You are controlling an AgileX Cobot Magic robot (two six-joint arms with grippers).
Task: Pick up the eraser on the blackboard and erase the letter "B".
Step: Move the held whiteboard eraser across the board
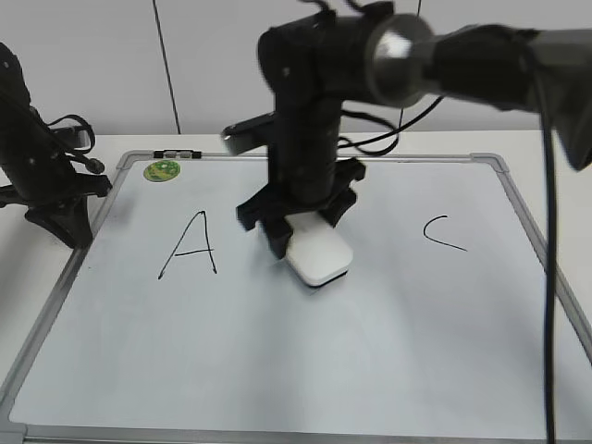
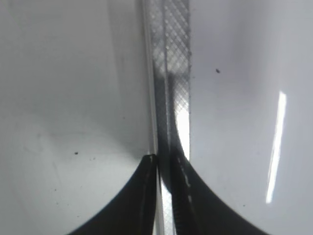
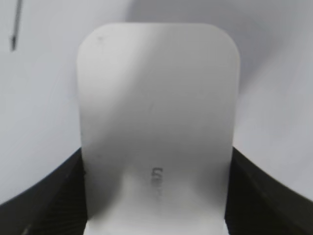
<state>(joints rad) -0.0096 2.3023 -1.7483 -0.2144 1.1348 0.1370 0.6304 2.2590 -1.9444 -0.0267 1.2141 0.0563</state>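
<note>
The blackboard [image 1: 305, 370] is a white dry-erase board with a grey frame, lying flat on the table. My right gripper [image 1: 301, 236] is shut on the white eraser [image 1: 317, 258] and holds it just above the board between the black "A" [image 1: 190, 245] and the black "C" [image 1: 442, 233]. The right wrist view shows the eraser [image 3: 156, 112] between the two black fingers. No letter "B" is in view; the spot under the eraser and arm is hidden. My left gripper [image 1: 57, 215] rests at the board's left edge, its fingers [image 2: 165, 164] together over the frame strip.
A small round green sticker [image 1: 161, 170] sits at the board's far left corner, with a marker [image 1: 178, 154] lying along the top frame. The right arm's black body [image 1: 305, 111] stands over the board's middle. Cables hang behind it.
</note>
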